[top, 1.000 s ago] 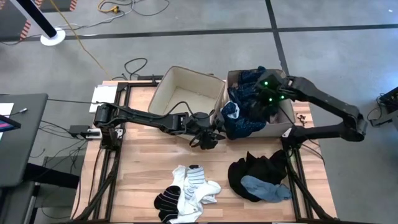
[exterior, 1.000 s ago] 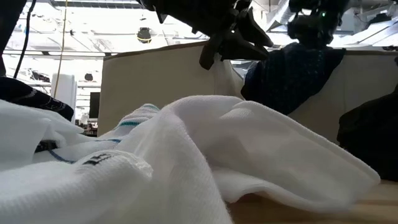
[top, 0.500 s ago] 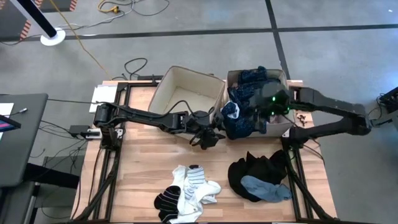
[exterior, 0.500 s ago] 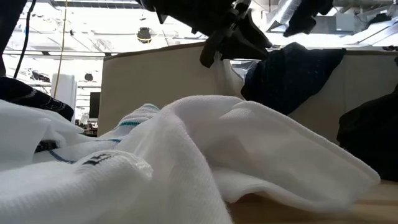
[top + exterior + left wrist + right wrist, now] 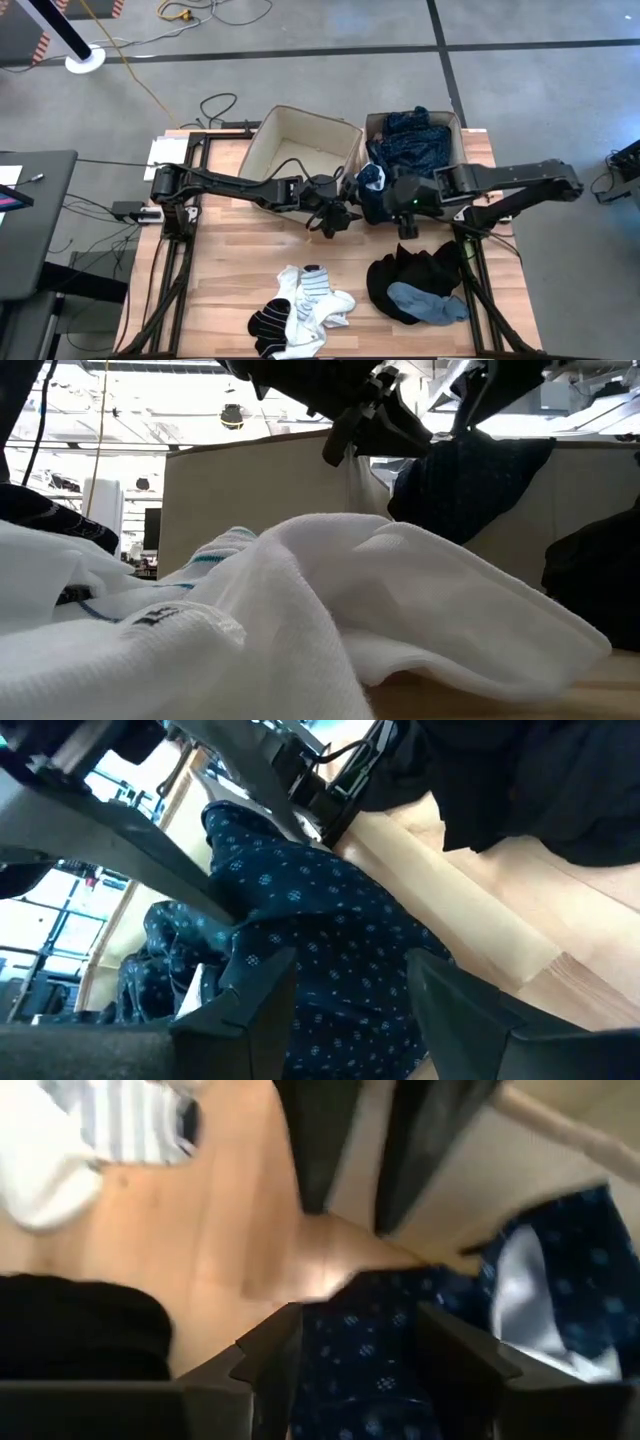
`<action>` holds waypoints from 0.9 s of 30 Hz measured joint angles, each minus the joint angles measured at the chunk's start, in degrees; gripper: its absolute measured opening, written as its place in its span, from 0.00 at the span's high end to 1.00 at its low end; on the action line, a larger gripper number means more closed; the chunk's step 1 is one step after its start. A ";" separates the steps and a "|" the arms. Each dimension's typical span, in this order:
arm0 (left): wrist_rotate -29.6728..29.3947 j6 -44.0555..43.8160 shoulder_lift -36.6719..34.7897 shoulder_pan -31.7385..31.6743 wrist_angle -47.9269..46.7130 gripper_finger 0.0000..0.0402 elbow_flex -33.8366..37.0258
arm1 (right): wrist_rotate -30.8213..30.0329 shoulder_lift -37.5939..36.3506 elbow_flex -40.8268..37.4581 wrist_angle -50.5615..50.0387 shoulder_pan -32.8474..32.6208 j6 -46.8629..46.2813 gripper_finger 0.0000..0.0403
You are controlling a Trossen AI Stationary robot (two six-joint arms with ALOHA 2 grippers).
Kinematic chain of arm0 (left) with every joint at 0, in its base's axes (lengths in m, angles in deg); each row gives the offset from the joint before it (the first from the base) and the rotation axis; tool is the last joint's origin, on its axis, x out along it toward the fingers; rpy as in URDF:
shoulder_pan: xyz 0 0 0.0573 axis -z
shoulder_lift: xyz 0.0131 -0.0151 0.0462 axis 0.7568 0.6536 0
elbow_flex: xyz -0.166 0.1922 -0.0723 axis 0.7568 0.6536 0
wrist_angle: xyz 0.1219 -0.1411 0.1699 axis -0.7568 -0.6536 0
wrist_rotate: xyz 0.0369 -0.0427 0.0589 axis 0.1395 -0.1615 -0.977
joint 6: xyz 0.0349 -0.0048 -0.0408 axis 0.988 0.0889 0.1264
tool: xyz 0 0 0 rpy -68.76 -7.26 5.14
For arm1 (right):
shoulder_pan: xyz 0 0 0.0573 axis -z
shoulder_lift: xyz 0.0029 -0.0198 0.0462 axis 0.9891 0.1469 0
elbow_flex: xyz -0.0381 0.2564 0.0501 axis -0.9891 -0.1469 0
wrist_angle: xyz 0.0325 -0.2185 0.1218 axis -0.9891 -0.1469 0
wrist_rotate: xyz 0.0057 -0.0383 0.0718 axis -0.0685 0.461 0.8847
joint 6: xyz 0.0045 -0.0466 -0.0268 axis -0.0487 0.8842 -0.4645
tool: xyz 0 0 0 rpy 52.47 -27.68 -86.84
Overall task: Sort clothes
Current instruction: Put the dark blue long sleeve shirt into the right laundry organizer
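Socks pile (image 5: 300,310), black-and-white striped among white, lies at table's near edge, filling low view's foreground. Black garment (image 5: 415,275) with light blue piece (image 5: 430,303) on top lies to its right, well apart.

Two beige fabric bins at far side: left bin (image 5: 262,150) shows bare interior; right bin (image 5: 455,208) holds dark blue patterned garment (image 5: 415,140), draped over front wall.

Left gripper (image 5: 337,220) just before bins, fingers parted, empty. Right gripper (image 5: 405,222) by draped garment, fingers parted, empty.

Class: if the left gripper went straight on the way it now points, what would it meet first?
Probably the dark blue patterned garment draped over the beige bin's front wall. It fills the gap ahead of the left gripper, whose fingers stand open; how far off is unclear.
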 joint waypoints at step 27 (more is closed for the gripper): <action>1.03 -2.23 0.01 -0.04 -0.56 0.54 0.02 | -8.22 0.00 3.06 -3.89 -3.42 0.07 0.97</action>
